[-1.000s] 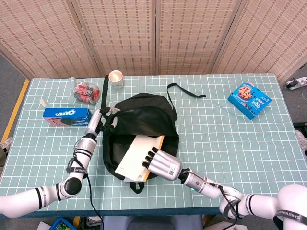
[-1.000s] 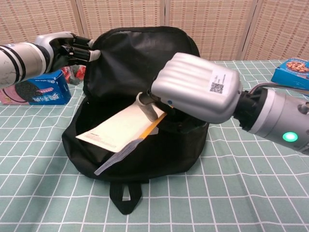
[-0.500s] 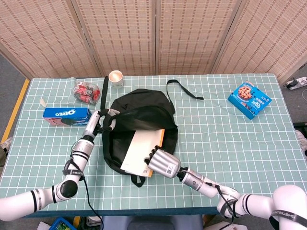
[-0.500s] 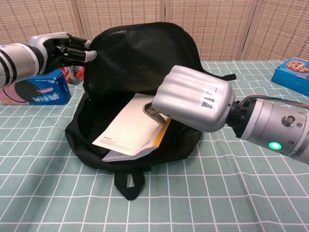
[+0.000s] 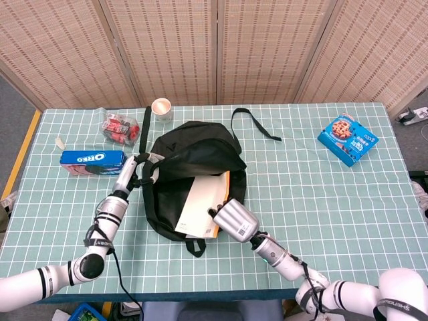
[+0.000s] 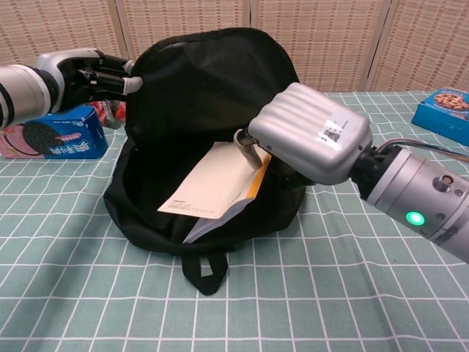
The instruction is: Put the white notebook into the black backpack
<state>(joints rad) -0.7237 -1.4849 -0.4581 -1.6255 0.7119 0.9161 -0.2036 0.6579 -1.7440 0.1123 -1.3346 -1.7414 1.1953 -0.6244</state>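
White notebook slanting lengthwise into black backpack, gripped by curled right hand; left hand holding flap open

Black backpack, white notebook with orange edge, teal white-gridded tablecloth, blue Oreo box.

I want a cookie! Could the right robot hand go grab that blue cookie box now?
Probably not yet. The right robot hand is busy holding the white notebook at the black backpack. The blue cookie box sits far off, though nothing blocks the way.
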